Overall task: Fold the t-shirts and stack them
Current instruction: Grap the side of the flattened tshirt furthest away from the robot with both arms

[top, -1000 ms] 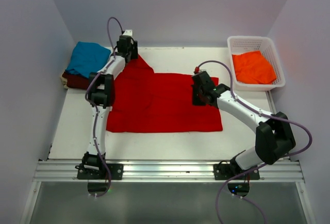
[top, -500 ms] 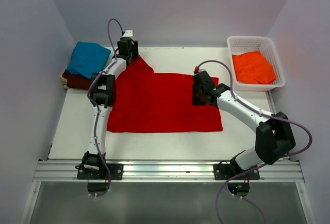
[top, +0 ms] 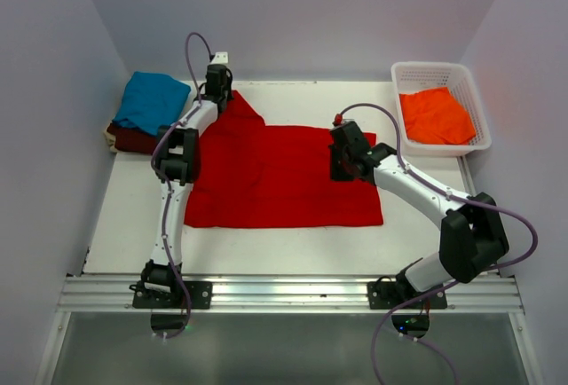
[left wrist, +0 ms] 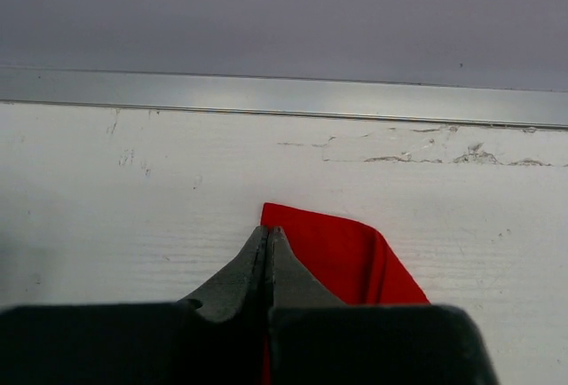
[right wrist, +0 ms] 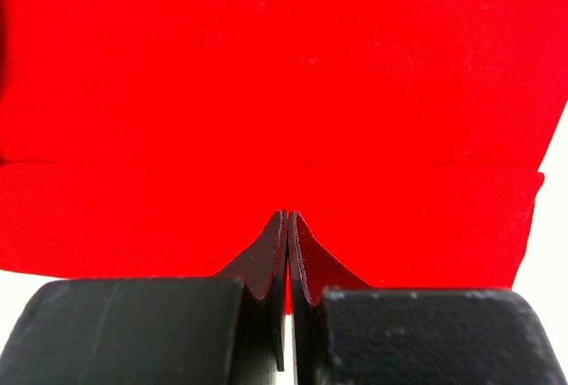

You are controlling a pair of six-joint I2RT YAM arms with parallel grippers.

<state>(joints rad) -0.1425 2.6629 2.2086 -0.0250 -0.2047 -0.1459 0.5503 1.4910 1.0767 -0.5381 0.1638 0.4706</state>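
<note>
The red t-shirt [top: 275, 181] is clamped at its sleeve tip by the left gripper [left wrist: 269, 236]; the right gripper [right wrist: 287, 221] is shut and empty above it.

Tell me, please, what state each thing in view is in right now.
red t-shirt: partly folded.
maroon t-shirt: bottom of the stack, mostly covered.
teal t-shirt: folded, lying on the maroon t-shirt.
basket: upright, holding one shirt.
orange t-shirt: crumpled in the basket, unfolded.
left tool: shut on the red t-shirt's far corner.
right tool: shut and empty, above the red t-shirt.
</note>
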